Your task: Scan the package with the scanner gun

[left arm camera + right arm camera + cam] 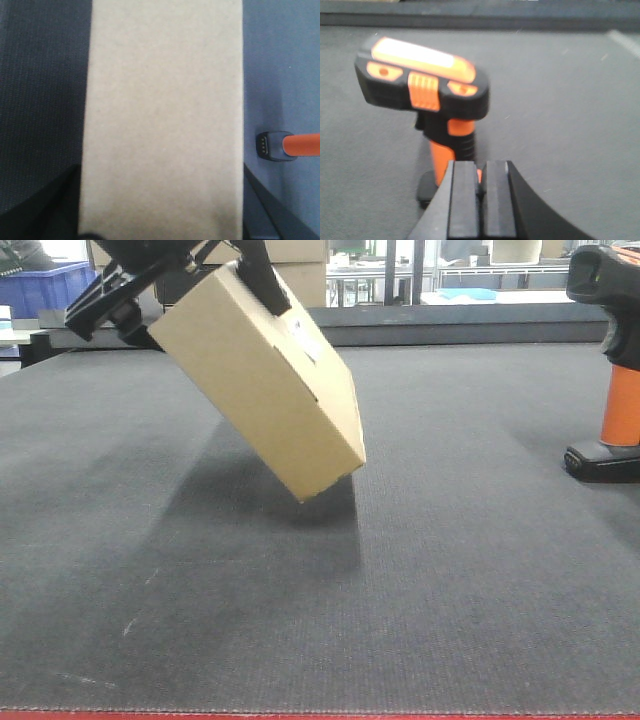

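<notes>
The package, a plain tan box, hangs tilted above the dark mat, its low corner near the surface. My left gripper is shut on its upper end, with black fingers across its width. A small white label shows on the upper right face. In the left wrist view the package fills the middle. The scanner gun stands upright on its black base at the right edge, also seen as the scanner gun and scanner gun. My right gripper is shut just in front of its handle, holding nothing.
A blue crate and cardboard boxes stand behind the table's raised back edge. The dark mat stretches to the red front edge.
</notes>
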